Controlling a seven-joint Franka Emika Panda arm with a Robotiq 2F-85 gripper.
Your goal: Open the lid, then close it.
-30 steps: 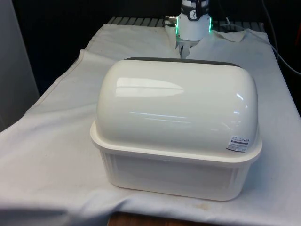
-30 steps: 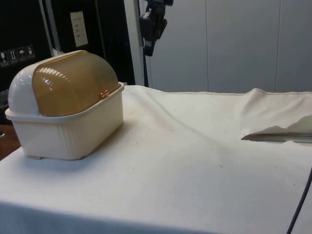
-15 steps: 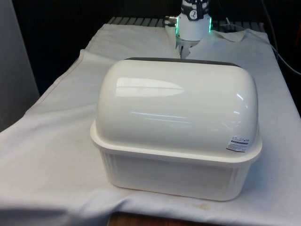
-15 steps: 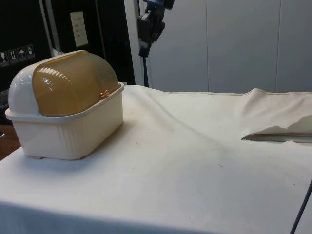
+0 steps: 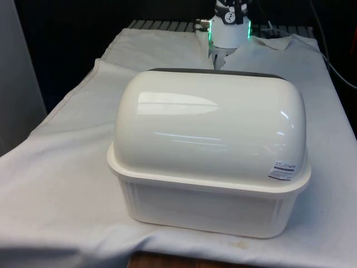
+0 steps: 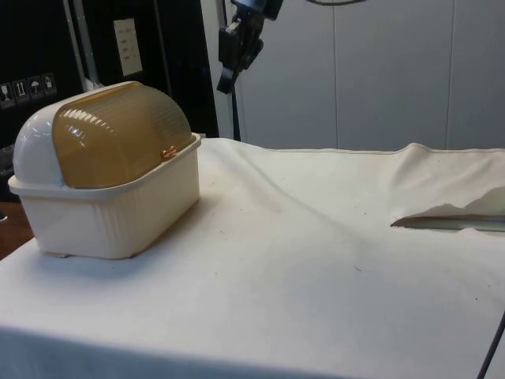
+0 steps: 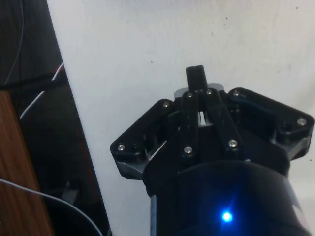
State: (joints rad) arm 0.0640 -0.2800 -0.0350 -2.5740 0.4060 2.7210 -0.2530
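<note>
- Bread box [image 6: 106,170] sat on counter [image 6: 316,260] w/ white cloth, at side view's left; in front view its cream back [image 5: 209,148] faced camera, mid-counter.
- Lid [image 6: 118,134], amber & ribbed, was down, closed over box front; small handle [image 6: 167,153] at its lower edge, by the rim.
- Small label [image 5: 283,170] on box back, toward front view's right.
- Jaws [image 6: 229,67] hung high above counter, beyond box front, well apart from lid, touching nothing.
- Wrist view: jaws [image 7: 195,78] together, nothing between them, white cloth [image 7: 147,49] beneath.
</note>
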